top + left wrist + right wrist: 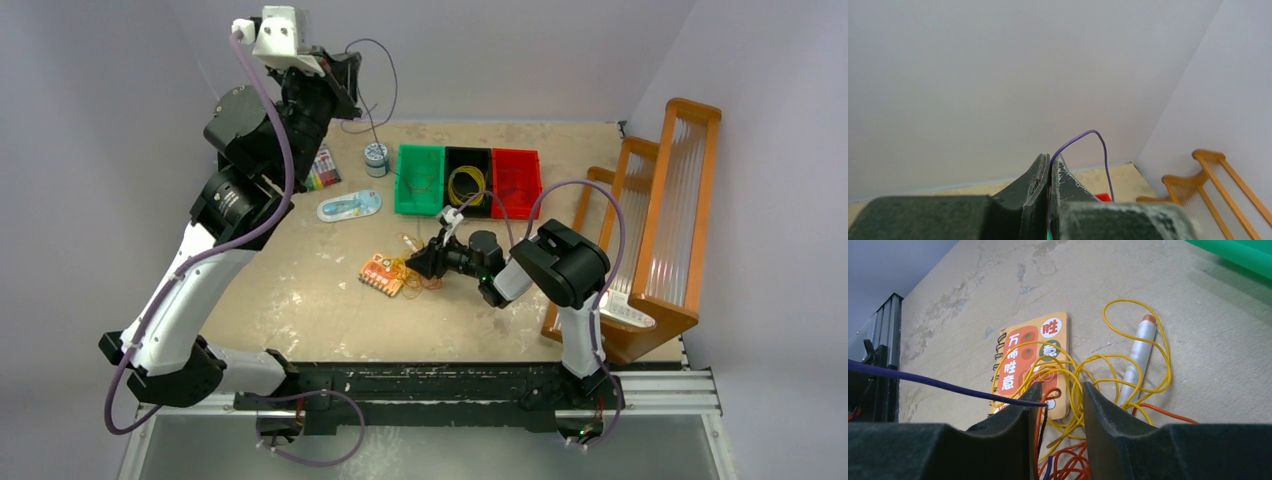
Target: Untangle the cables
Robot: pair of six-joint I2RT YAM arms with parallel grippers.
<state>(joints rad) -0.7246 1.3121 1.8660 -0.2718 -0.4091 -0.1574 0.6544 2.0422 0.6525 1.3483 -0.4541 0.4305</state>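
1. Left gripper [1050, 161] hangs high over the table's far left corner. Its fingers are pressed together on a purple cable [1089, 133], which arches up out of the tips and drops away.
2. Below it on the table [300, 300] lie a pack of coloured pens [322, 171], a small round tin [376, 157] and a blue-and-white oval item [349, 207].
3. Near the middle an orange notebook [1023, 355] lies flat. The tangle of cables [1075, 390], yellow and orange-red loops, rests partly on it and around a white pen [1139, 350].
4. Right gripper [1062, 386] sits low over that tangle with its fingers apart and yellow and orange strands in the gap. The purple cable runs in to one fingertip.
5. Behind stand a green bin [419, 180], a black bin [467, 160] holding a yellow coil [466, 184], and a red bin [516, 183].
6. A wooden rack [650, 220] stands at the far right.
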